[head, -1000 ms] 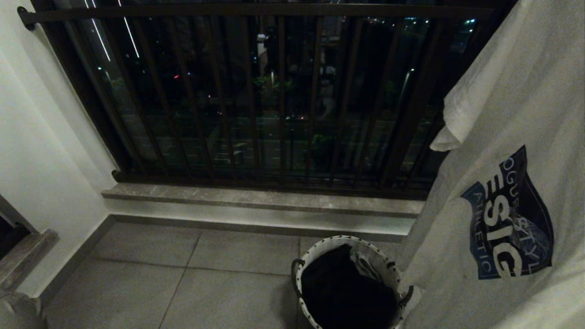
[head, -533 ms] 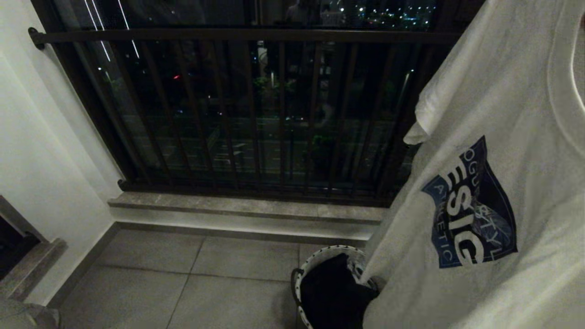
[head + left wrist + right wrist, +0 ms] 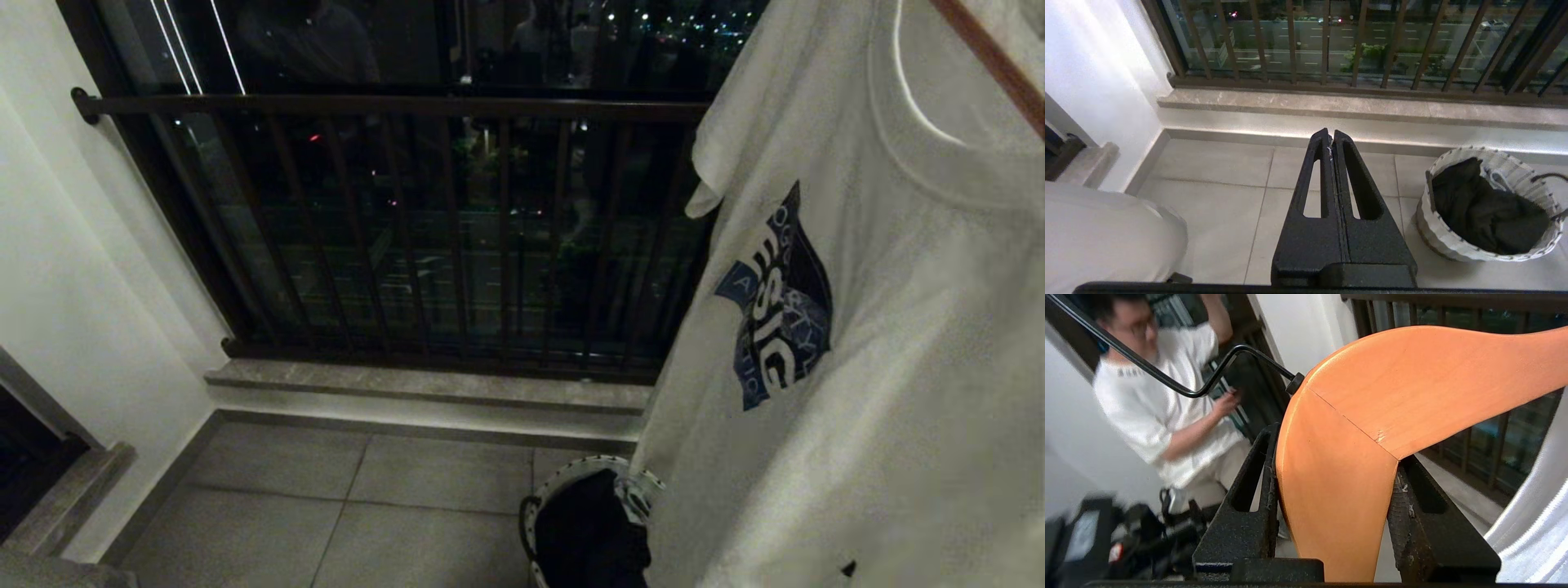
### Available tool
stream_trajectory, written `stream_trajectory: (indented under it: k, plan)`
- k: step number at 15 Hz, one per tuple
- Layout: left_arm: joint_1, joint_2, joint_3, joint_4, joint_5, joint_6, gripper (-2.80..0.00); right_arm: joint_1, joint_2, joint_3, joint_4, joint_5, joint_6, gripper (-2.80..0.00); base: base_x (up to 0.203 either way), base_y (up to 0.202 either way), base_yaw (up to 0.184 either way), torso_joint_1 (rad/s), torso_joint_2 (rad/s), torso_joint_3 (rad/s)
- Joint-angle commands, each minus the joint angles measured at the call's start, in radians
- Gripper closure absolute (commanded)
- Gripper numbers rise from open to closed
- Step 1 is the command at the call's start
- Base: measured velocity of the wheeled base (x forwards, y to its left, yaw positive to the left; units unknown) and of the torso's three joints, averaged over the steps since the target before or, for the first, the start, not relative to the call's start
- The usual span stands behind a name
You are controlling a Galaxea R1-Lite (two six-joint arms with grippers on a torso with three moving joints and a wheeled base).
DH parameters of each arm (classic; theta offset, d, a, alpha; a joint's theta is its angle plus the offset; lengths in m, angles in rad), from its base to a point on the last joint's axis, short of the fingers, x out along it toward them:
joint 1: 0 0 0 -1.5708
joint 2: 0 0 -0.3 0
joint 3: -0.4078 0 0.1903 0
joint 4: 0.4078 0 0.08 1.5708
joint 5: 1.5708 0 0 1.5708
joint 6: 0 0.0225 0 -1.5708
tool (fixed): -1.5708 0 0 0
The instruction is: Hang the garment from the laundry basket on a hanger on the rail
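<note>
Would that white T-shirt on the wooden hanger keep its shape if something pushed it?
Probably not. The T-shirt drapes in soft folds below the hanger, so it looks floppy and should swing or crumple. The hanger looks like solid wood, likely stiff, and the right pincer grips it.

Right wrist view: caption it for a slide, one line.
Right gripper clamps the wooden hanger near its black hook, a person behind.

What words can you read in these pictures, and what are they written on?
"ESIG": big pale letters, cut off by a fold, in the blue badge on the white T-shirt.
"ATHLETIC", partly readable: small letters along the badge's edge.
Small letters on the badge's other edge: too folded to read.
Dark print on the person's white shirt in the right wrist view: too blurred to read.
Nothing else has writing.
</note>
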Motion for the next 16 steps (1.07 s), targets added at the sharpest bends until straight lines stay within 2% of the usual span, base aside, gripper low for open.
stream_trajectory:
  k: [1,3,5,8,10,16]
  plan:
    - [0.0,0.001,0.0,0.0,0.0,0.0,0.0,-0.027,0.053,0.006,-0.013,0.025,0.027,0.0,0.0,0.0,0.0,0.262,-0.6,-0.332]
    - [0.0,0.001,0.0,0.0,0.0,0.0,0.0,-0.073,0.064,0.041,-0.033,0.074,0.044,0.0,0.0,0.0,0.0,0.189,-0.43,-0.237]
    - [0.0,0.001,0.0,0.0,0.0,0.0,0.0,-0.119,0.096,0.049,-0.077,0.087,0.043,0.0,0.0,0.0,0.0,0.035,-0.08,-0.051]
    - [0.0,0.001,0.0,0.0,0.0,0.0,0.0,-0.198,0.128,0.049,-0.188,0.223,0.071,0.0,0.0,0.0,0.0,0.0,0.0,0.0]
    - [0.0,0.001,0.0,0.0,0.0,0.0,0.0,-0.239,0.15,0.047,-0.197,0.291,0.082,0.0,0.0,0.0,0.0,0.0,0.0,0.0]
    - [0.0,0.001,0.0,0.0,0.0,0.0,0.0,-0.246,0.209,0.002,-0.194,0.299,0.064,0.0,0.0,0.0,0.0,0.0,0.0,0.0]
